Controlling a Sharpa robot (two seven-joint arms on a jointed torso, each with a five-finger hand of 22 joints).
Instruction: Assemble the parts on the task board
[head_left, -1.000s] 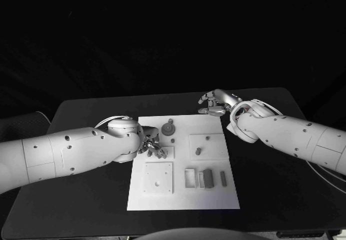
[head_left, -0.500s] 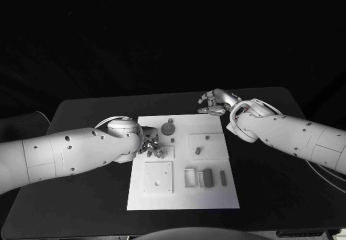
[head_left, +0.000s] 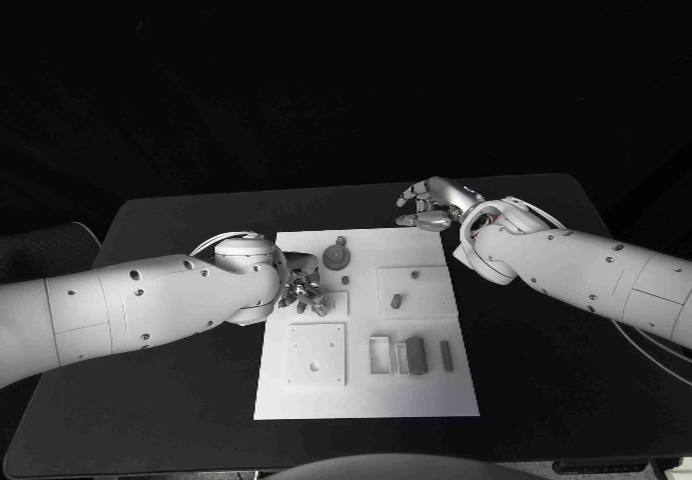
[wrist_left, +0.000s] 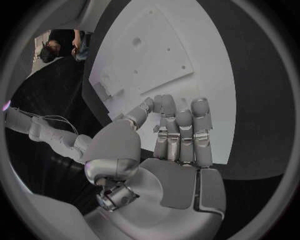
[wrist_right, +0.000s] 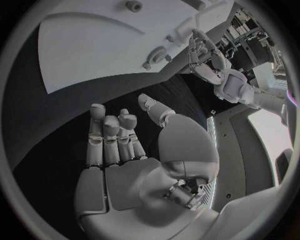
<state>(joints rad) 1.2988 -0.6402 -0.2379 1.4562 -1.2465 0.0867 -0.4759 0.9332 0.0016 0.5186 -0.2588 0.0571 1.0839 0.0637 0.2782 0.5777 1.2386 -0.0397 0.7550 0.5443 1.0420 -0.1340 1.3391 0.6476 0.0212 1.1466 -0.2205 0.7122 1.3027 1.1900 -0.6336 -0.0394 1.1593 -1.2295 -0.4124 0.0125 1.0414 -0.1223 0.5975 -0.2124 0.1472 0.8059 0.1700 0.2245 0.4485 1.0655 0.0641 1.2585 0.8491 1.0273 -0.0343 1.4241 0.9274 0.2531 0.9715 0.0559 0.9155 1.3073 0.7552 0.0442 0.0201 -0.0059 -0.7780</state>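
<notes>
The white task board lies in the middle of the black table. On it are a round grey part with a stem, a raised square with a small upright part, a plate with holes, a frame and dark blocks. My left hand hovers at the board's left edge, fingers pointing down beside a small square plate. In the left wrist view the left hand has its fingers curled with nothing in them. My right hand is over the table beyond the board's far right corner, and its palm is bare.
Black table surrounds the board on all sides. The right wrist view shows the board and my left hand across it. The holed plate lies ahead of my left fingers.
</notes>
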